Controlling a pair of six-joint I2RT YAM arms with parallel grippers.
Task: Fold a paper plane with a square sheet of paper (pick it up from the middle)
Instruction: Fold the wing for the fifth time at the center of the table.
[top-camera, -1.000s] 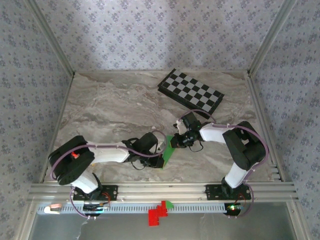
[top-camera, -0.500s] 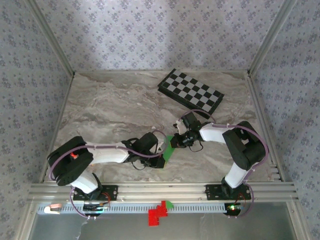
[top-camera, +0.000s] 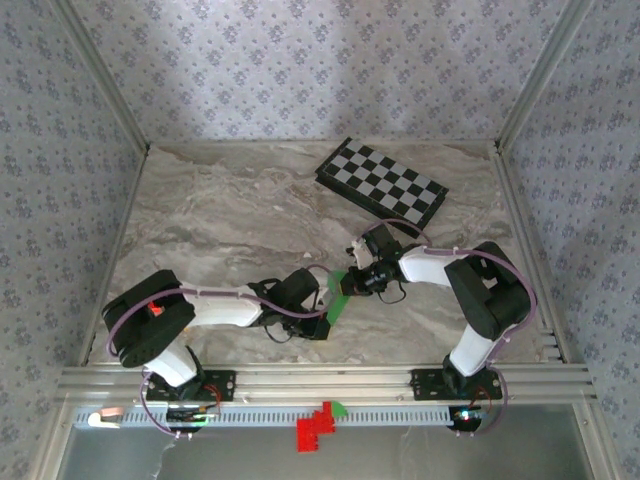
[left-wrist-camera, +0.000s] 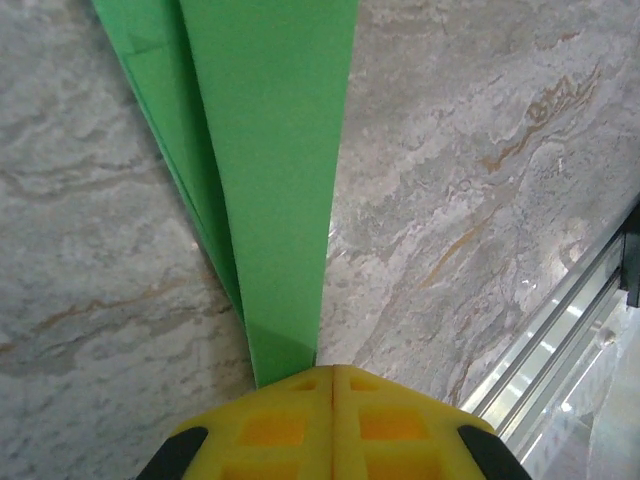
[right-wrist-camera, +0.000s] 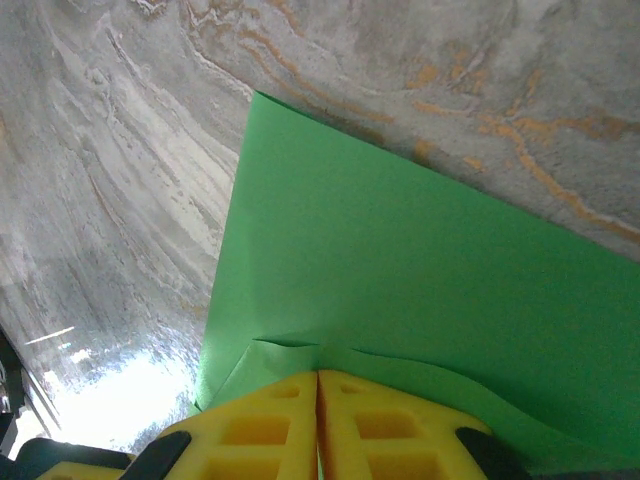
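Sheet of paper (top-camera: 338, 297): bright green, folded into a narrow layered strip, held between the two claws over the marbled counter (top-camera: 220, 230). Left claw (left-wrist-camera: 333, 372): yellow pads pressed together, pinching one end of the strip, which runs straight ahead from the tips with its stacked edges showing to the left. Right claw (right-wrist-camera: 318, 378): pads likewise closed, nipping a slightly buckled edge, with a broad green panel spreading ahead and to the right. Checkerboard (top-camera: 382, 187): flat on the counter well beyond the right claw, apart from the paper.
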